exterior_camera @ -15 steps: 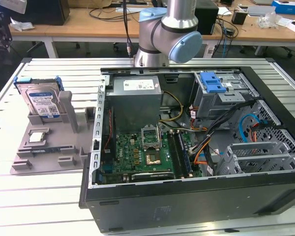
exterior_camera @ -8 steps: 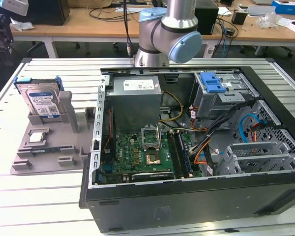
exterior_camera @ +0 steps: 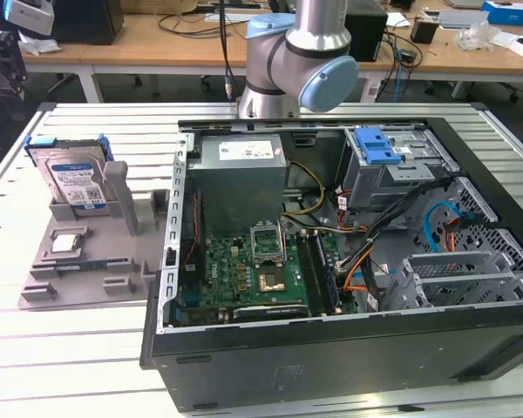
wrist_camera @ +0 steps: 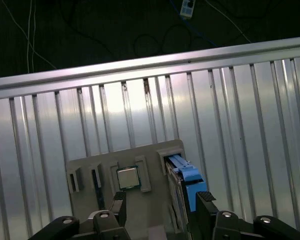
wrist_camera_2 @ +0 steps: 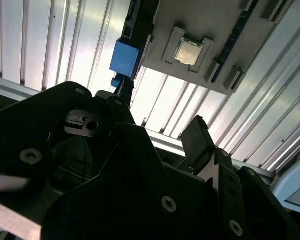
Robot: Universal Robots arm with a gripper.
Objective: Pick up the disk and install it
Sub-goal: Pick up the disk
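Open PC case (exterior_camera: 331,370) up front on slatted desk (exterior_camera: 70,357). Grey fixture (exterior_camera: 78,261) at exterior view's left, beside the case. Disk (exterior_camera: 70,178) upright in its slot: silver, white-and-blue label, blue rails. Hand (wrist_camera: 162,197) over fixture, well apart, fingers (wrist_camera: 206,199) spread, gripping nothing. Reads as approach to pick, Disk not yet lifted; likely calls for straddling its flat faces squarely.
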